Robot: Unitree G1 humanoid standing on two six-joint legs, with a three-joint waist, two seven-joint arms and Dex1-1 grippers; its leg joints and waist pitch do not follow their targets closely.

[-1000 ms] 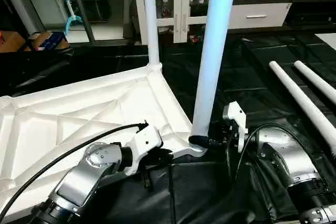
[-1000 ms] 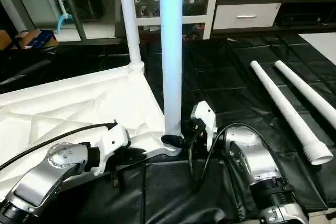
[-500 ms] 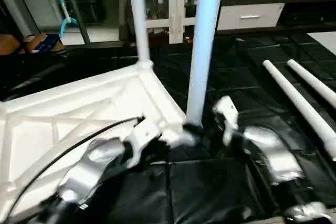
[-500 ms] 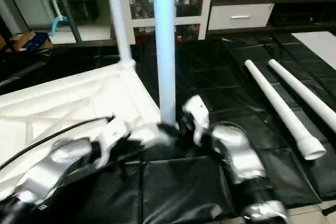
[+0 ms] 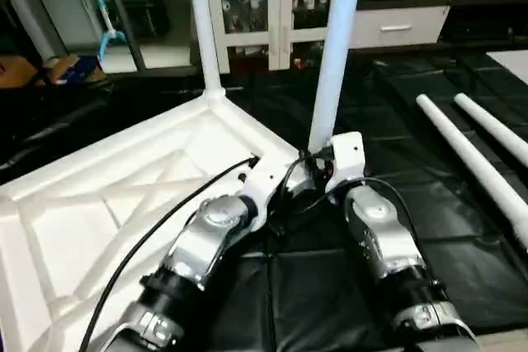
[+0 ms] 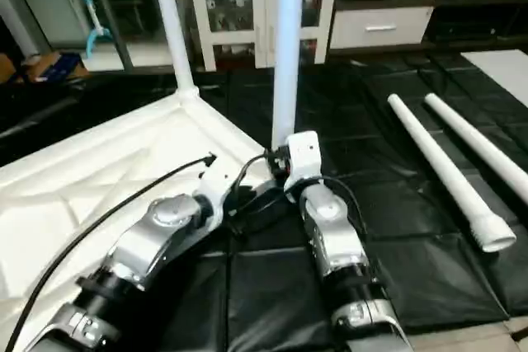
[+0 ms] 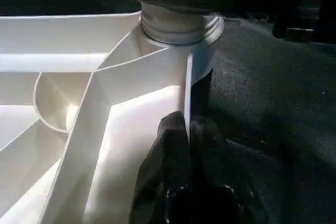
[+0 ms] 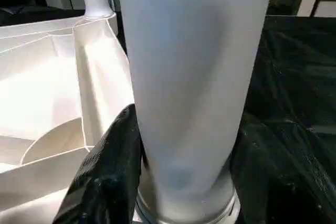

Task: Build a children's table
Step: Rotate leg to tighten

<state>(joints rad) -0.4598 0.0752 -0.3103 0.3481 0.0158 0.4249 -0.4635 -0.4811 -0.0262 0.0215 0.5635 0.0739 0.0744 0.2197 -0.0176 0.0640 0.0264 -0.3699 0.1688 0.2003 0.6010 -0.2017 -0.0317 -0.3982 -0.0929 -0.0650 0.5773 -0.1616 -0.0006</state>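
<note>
**Hands at the near corner of the upturned table top**

You have the table top (image 5: 124,195) lying underside up on the black floor mat (image 5: 396,121), its ribs and rim facing the camera. Two legs stand upright in its corner sockets: the far leg (image 5: 202,22) at the back corner, and the near leg (image 5: 334,55) at the corner closest to your forearms.

Your right hand (image 8: 178,171) is at the foot of the near leg, with one black finger (image 8: 107,166) on each side of the shaft, just above the threaded collar. The fingers stand about half spread and press against the leg on both sides, so you are pinching the near leg low down, right where it enters the socket.

Your left hand (image 7: 188,129) is pressed together on the thin upright rim of the table top, just beside that same corner socket. In the left wrist view the rim's edge runs between the two black fingertips (image 7: 168,140), and the leg's collar sits in the socket right behind them.

From the head camera, your two silver forearms meet at this corner, the left one crossing over the table top and the right one over the mat.

Two loose legs (image 5: 470,158) lie side by side on the mat well off to your right, apart from the table top.
</note>
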